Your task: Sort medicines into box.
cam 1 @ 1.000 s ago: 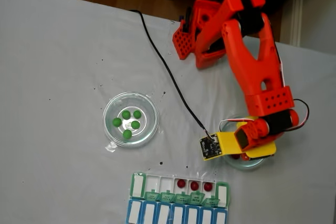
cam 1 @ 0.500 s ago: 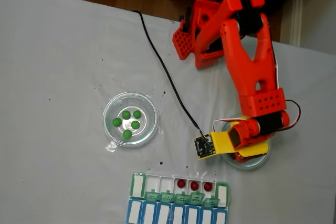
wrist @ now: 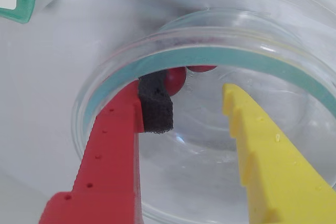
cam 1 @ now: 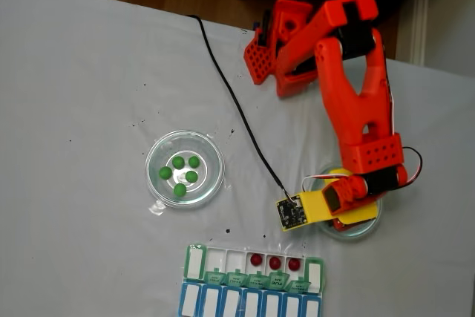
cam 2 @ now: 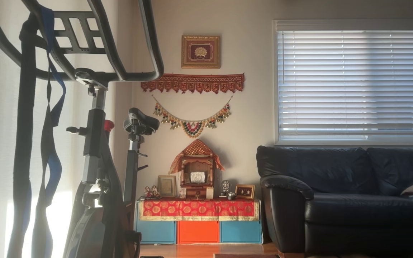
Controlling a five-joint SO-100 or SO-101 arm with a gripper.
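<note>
Orange arm (cam 1: 356, 87) reaching down over a clear round dish (cam 1: 369, 229) at the right of the grey tabletop (cam 1: 89, 94), yellow-and-red tool (cam 1: 343, 217) low inside the dish; finger spread hidden from above. Black cable (cam 1: 237, 105) running to a small circuit board (cam 1: 292, 213) on the wrist. Five green balls (cam 1: 179, 174) in a second clear dish (cam 1: 211, 155) at left. Three dark red balls (cam 1: 275, 263) in neighbouring compartments of the green-lidded pill organizer (cam 1: 194, 261), a blue-lidded row (cam 1: 191, 301) touching its near edge.
</note>
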